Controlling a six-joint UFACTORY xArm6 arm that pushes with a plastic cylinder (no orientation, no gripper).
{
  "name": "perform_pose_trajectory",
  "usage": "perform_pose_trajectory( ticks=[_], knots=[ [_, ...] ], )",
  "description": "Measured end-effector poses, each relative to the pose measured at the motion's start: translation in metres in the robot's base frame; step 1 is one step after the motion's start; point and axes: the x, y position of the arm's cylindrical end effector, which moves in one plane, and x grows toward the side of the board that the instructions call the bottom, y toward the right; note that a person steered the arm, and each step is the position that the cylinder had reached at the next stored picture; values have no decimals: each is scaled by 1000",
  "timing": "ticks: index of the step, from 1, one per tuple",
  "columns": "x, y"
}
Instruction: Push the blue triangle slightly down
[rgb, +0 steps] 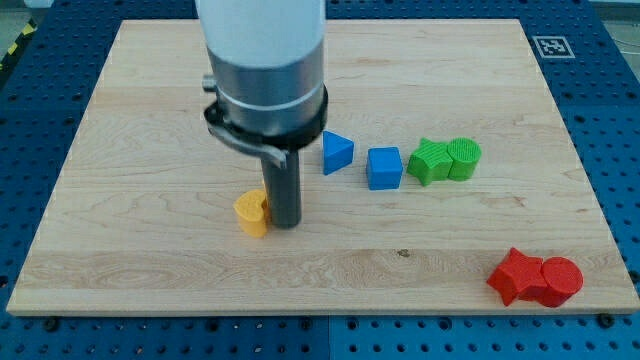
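Seven plastic blocks are in view on your wooden board (150, 270): blue triangle (337, 152) and blue cube (384, 168) at centre, two green (447, 159), two red (535, 277), one yellow (252, 211). My tip (285, 223) holds nothing, beside the yellow block, lower left of the triangle.

My tip (285, 224) rests beside the yellow block (252, 211), left of and below the blue triangle (336, 152), with the blue cube (384, 167) to the triangle's right.
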Motion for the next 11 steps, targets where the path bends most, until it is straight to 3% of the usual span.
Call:
perform_pose_trajectory(
  ticks=[1, 5, 7, 9, 11],
  knots=[
    [-26, 0],
    [-55, 18],
    [-130, 1],
    [-102, 49],
    [-101, 49]
  ],
)
